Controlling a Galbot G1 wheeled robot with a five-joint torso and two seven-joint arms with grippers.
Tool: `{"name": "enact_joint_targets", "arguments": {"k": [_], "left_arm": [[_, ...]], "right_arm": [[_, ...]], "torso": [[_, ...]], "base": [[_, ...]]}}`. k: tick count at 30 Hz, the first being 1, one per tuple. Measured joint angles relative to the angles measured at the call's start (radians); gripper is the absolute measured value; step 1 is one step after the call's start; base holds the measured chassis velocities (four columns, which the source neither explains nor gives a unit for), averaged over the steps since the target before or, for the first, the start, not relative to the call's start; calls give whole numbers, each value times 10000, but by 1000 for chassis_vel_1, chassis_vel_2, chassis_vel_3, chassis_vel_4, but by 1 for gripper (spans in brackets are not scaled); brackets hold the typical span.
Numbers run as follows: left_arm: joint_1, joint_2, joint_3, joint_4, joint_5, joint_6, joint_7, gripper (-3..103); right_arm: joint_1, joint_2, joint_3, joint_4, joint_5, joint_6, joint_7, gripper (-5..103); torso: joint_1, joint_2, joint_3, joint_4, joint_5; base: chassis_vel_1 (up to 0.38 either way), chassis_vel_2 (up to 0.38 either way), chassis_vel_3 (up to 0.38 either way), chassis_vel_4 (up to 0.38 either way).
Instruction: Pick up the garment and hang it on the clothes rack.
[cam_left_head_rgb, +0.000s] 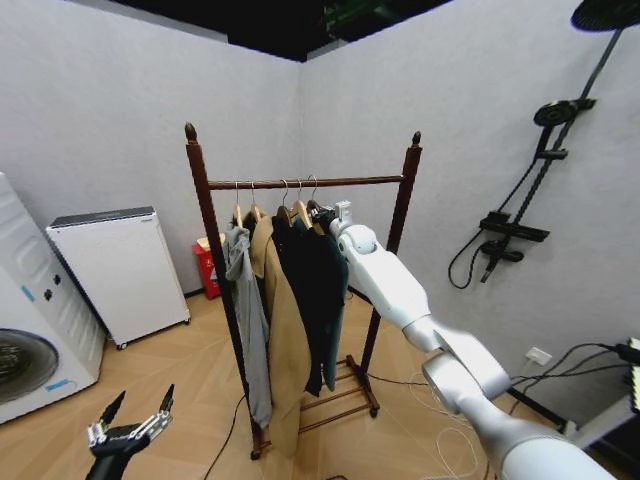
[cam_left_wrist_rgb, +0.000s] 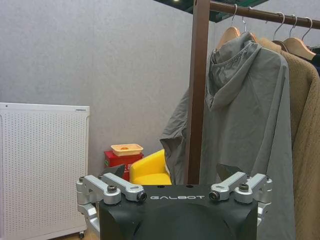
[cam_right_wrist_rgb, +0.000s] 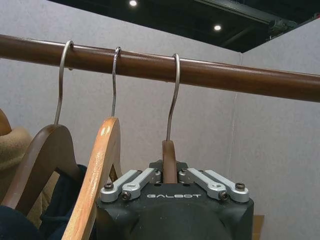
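Note:
The clothes rack (cam_left_head_rgb: 300, 183) is dark reddish-brown wood and stands in the room's corner. The garment (cam_left_head_rgb: 338, 285), dark teal-blue, hangs at the right end of the row of clothes on the bar (cam_right_wrist_rgb: 210, 72). My right gripper (cam_left_head_rgb: 325, 215) is up at the bar, shut on the neck of the garment's wooden hanger (cam_right_wrist_rgb: 169, 155). That hanger's hook (cam_right_wrist_rgb: 174, 95) lies over the bar. My left gripper (cam_left_head_rgb: 135, 420) waits low at the left, well short of the rack, open and empty (cam_left_wrist_rgb: 172, 175). It faces the rack's left upright (cam_left_wrist_rgb: 197, 90).
A grey hoodie (cam_left_head_rgb: 245, 300), a tan coat (cam_left_head_rgb: 285, 340) and a dark garment (cam_left_head_rgb: 305, 280) hang to the left. A white cabinet (cam_left_head_rgb: 120, 270) and a washing machine (cam_left_head_rgb: 25, 340) stand left, a red box (cam_left_head_rgb: 207, 268) behind. A shower fixture (cam_left_head_rgb: 530, 200) is on the right wall; cables (cam_left_head_rgb: 430, 400) cross the floor.

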Motion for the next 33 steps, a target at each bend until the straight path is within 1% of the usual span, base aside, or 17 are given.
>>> {"name": "enact_joint_targets", "arguments": {"k": [10,12,13,14,16,17,19,20,21,23,24,26,27,28,29,32,33], "left_arm": [[0,0,0,0,0,0,0,100],[0,0,0,0,0,0,0,100],[0,0,0,0,0,0,0,100],[0,0,0,0,0,0,0,100],[0,0,0,0,0,0,0,100],[0,0,0,0,0,0,0,100],[0,0,0,0,0,0,0,100],[0,0,0,0,0,0,0,100],[0,0,0,0,0,0,0,100],[0,0,1,0,0,0,1,100],[0,0,1,0,0,0,1,100],[1,0,0,0,0,0,1,100],[1,0,0,0,0,0,1,100],[0,0,1,0,0,0,0,100],[0,0,0,0,0,0,1,100],[0,0,0,0,0,0,4,100],[-1,0,1,0,0,0,6,100]], "right_arm": [[-22,162,17,-125,-94,65,1,10],[-79,175,60,-61,-137,9,-32,7],[-149,175,70,-11,-153,-7,-70,12],[-149,175,70,-11,-153,-7,-70,12],[-306,140,77,220,-86,-7,-2,22],[-306,140,77,220,-86,-7,-2,22],[-595,-46,134,853,70,-90,215,33],[-595,-46,134,853,70,-90,215,33],[-997,-341,163,1666,322,-262,499,44],[-1591,-773,164,2719,613,-403,873,49],[-1591,-773,164,2719,613,-403,873,49],[-2689,-1916,343,4419,848,-550,1390,60],[-2689,-1916,343,4419,848,-550,1390,60],[-3081,-2378,489,4956,887,-587,1621,65],[-3794,-3041,840,5859,892,-637,1953,77],[-4465,-3448,1137,6651,856,-660,2233,77],[-5249,-3754,1431,7434,877,-725,2613,82]], "torso": [[0,0,0,0,0],[0,0,-1,1,0],[-1,1,-1,1,-2],[-1,1,-1,1,-2],[1,-1,2,4,2],[1,-1,2,4,2],[1,-1,2,4,-1],[1,-1,2,4,-1],[1,-1,1,5,-1],[0,0,1,2,2],[0,0,1,2,2],[1,-1,1,7,3],[1,-1,1,7,3],[0,0,1,0,3],[0,0,1,-8,4],[1,0,0,-9,5],[0,0,0,-8,5]], "base": [[0,0,0,0],[0,0,0,0],[0,0,0,0],[0,0,0,0],[0,0,0,0],[0,0,0,0],[0,0,0,0],[0,0,0,0],[0,0,0,0],[0,0,0,0],[0,0,0,0],[0,0,0,0],[0,0,0,0],[0,0,0,0],[0,0,0,0],[0,0,0,0],[0,0,0,0]]}}
